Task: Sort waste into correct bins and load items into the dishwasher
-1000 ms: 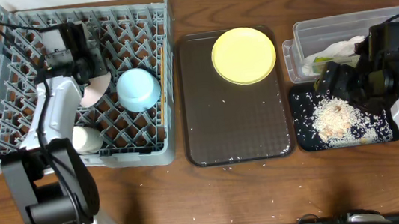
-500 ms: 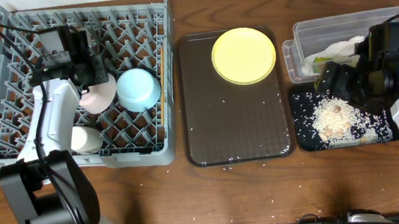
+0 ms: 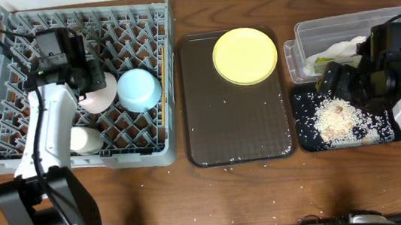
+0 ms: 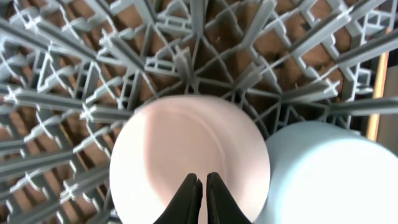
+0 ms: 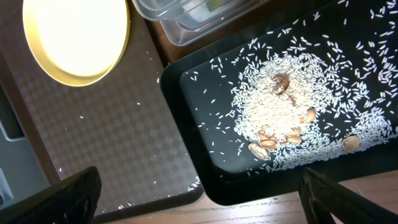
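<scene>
2 bowls rest between the pegs of the grey dish rack (image 3: 4, 112), which steady them: the pink bowl (image 4: 186, 143) under the left gripper (image 4: 200, 177), fingers pressed together and empty, and the light blue bowl (image 3: 139, 89) just beside it. The yellow plate (image 3: 245, 54) lies on the brown tray (image 3: 240, 131). The right gripper (image 5: 199, 173) hangs spread wide over the black tray (image 5: 205, 143) of rice scraps (image 5: 280, 118).

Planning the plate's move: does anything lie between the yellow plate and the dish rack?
Nothing visible does. Only bare brown tray separates the yellow plate from the dish rack, whose near wall it must clear; the light blue bowl sits just inside.
</scene>
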Controlling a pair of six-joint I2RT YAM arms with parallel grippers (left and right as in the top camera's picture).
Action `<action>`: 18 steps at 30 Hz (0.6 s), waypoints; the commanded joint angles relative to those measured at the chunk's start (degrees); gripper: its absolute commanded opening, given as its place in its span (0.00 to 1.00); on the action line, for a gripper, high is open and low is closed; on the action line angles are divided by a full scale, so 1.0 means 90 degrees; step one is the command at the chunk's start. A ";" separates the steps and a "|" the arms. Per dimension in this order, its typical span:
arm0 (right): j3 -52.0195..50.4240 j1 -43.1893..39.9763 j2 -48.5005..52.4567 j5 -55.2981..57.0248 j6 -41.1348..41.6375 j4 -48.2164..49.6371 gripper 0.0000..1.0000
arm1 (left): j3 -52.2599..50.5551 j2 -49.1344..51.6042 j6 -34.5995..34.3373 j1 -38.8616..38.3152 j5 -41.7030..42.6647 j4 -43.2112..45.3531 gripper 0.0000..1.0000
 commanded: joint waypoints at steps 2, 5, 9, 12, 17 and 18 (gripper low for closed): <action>0.0073 -0.0034 -0.0075 -0.0007 -0.0061 -0.0007 0.99 | -0.0063 -0.0022 -0.0175 -0.0102 -0.0041 -0.0209 0.07; 0.0073 -0.0034 -0.0075 -0.0007 -0.0061 -0.0007 0.99 | -0.0070 -0.0010 -0.0172 -0.0238 -0.0053 -0.0272 0.07; 0.0073 -0.0034 -0.0075 -0.0007 -0.0061 -0.0007 0.99 | -0.0070 0.0046 -0.0170 -0.0355 -0.0070 -0.0410 0.07; 0.0075 -0.0034 -0.0075 -0.0007 -0.0061 -0.0007 0.99 | -0.0070 0.0131 -0.0168 -0.0376 -0.0124 -0.0486 0.07; 0.0075 -0.0034 -0.0075 -0.0007 -0.0061 -0.0007 0.99 | -0.0015 -0.0002 -0.0199 -0.0376 -0.0126 -0.0529 0.07; 0.0073 -0.0034 -0.0075 -0.0007 -0.0061 -0.0007 0.99 | 0.0012 -0.0109 -0.0277 -0.0376 -0.0124 -0.0512 0.08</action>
